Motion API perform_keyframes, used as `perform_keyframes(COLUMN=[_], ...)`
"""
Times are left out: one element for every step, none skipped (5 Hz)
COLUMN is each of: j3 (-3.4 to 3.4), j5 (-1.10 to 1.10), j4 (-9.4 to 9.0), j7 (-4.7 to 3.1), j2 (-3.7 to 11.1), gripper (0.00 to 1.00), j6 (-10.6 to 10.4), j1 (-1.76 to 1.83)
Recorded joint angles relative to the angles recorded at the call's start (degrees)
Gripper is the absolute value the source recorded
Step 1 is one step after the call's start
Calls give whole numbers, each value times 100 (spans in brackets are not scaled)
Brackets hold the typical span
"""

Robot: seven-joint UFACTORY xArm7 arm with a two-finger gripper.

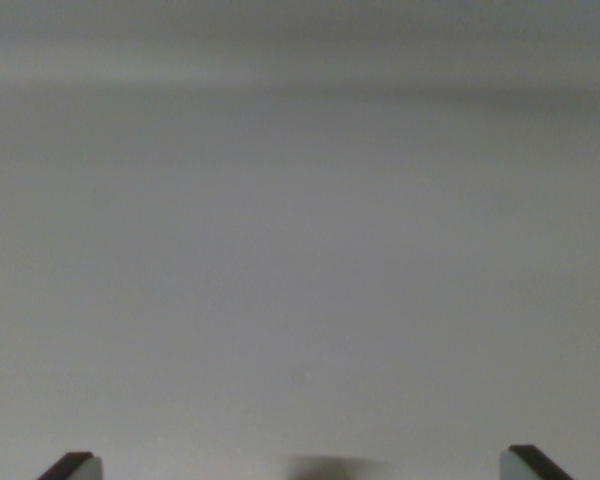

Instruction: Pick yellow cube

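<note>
No yellow cube shows in the wrist view. Only the two dark tips of my gripper (300, 465) reach into the picture, one fingertip (72, 466) at the bottom left and the other at the bottom right. They stand far apart with nothing between them, so the gripper is open. Below them lies a plain pale grey surface (300, 260).
A faint dark shadow (335, 465) lies on the surface at the bottom middle. A darker band (300, 90) runs across the top of the view, where the surface seems to end or meet a wall.
</note>
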Motion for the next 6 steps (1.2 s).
perform_keyframes(j3=[-15, -15, -31, -31, -46, -46], j5=[26, 26, 52, 52, 79, 79], j4=[-261, -261, -531, -531, -803, -803], j7=[-42, -42, -85, -85, -129, -129], j2=[24, 24, 48, 48, 73, 73], gripper=[0, 0, 0, 0, 0, 0], j6=[-253, -253, -515, -515, -778, -778], j1=[1, 1, 3, 3, 4, 4])
